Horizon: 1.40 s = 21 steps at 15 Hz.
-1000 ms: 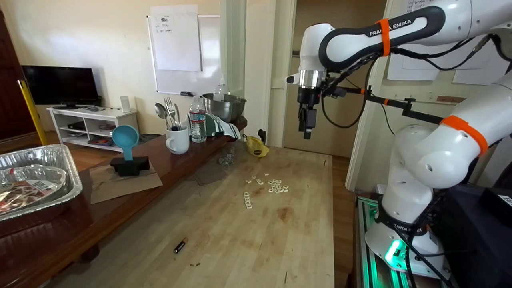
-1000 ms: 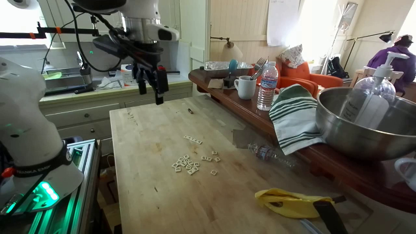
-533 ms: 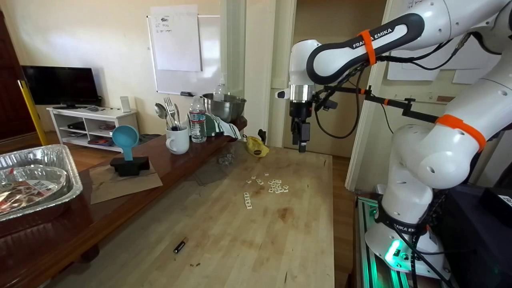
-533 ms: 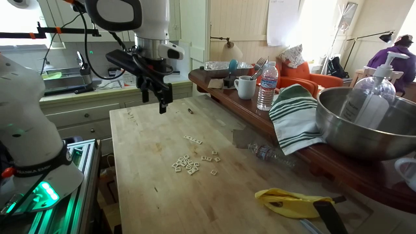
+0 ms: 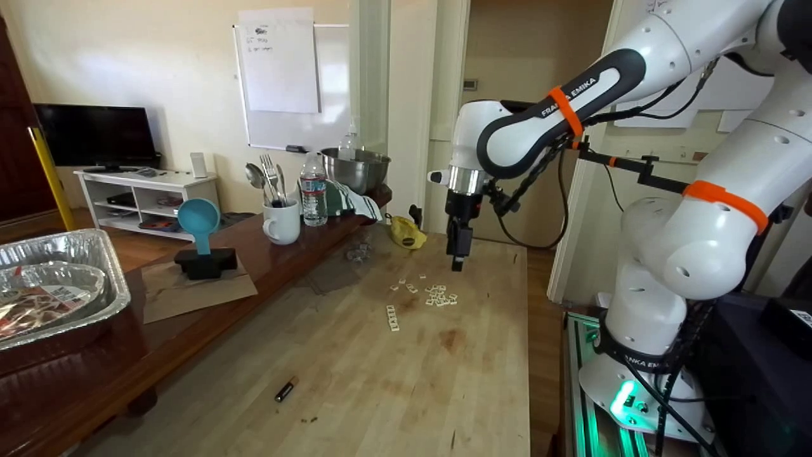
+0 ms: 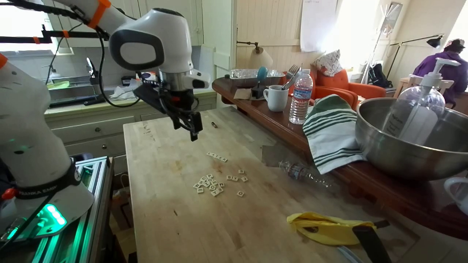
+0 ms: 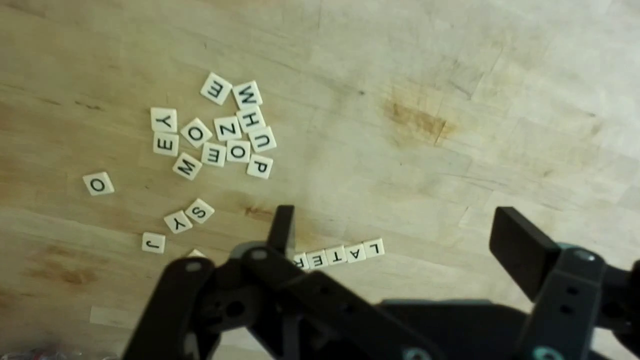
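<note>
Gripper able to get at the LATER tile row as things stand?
Probably yes: the gripper hangs open and empty above the table, with nothing seen lying over the LATER tiles. They sit in a tight line, though, so singling one out may be tricky.

End effector (image 7: pixel 392 220) with jaws spread wide over the wooden table (image 7: pixel 425 200); a row of tiles (image 7: pixel 335 254) reading LATER, inverted in this view, shows between the fingers (image 7: pixel 522 250), its R partly covered. Upper left of that: a loose cluster of letter tiles (image 7: pixel 227 128), W, H and U in a bent line. Farther left, a lone O tile (image 7: pixel 98 184); lower down, a Y tile (image 7: pixel 178 221) just beside an S tile (image 7: pixel 199 211), a J tile (image 7: pixel 153 243) apart, and one tile mostly hidden by the end effector.
</note>
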Each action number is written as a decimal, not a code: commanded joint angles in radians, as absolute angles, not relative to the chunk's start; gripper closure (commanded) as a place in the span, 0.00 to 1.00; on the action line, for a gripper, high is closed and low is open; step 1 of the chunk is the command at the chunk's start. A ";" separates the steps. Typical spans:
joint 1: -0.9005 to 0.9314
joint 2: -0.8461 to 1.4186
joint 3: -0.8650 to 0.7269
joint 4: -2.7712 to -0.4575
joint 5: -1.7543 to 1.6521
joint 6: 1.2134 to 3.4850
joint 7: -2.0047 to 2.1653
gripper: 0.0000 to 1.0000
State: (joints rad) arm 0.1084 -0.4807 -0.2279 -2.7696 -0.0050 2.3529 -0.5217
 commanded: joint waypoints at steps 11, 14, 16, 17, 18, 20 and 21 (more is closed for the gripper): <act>0.306 -0.043 -0.244 -2.695 0.471 2.837 -0.771 0.58; 0.304 0.007 -0.233 -2.659 0.518 2.825 -0.817 0.82; 0.302 0.036 -0.225 -2.639 0.548 2.821 -0.849 0.96; 0.302 0.051 -0.219 -2.630 0.560 2.822 -0.862 1.00; 0.302 0.063 -0.212 -2.622 0.575 2.823 -0.878 1.00; 0.300 0.090 -0.197 -2.607 0.595 2.821 -0.902 1.00; 0.299 0.101 -0.190 -2.601 0.600 2.823 -0.909 1.00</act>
State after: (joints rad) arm 0.2930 0.0434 -0.2074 -2.6378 0.5426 2.8230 -0.8544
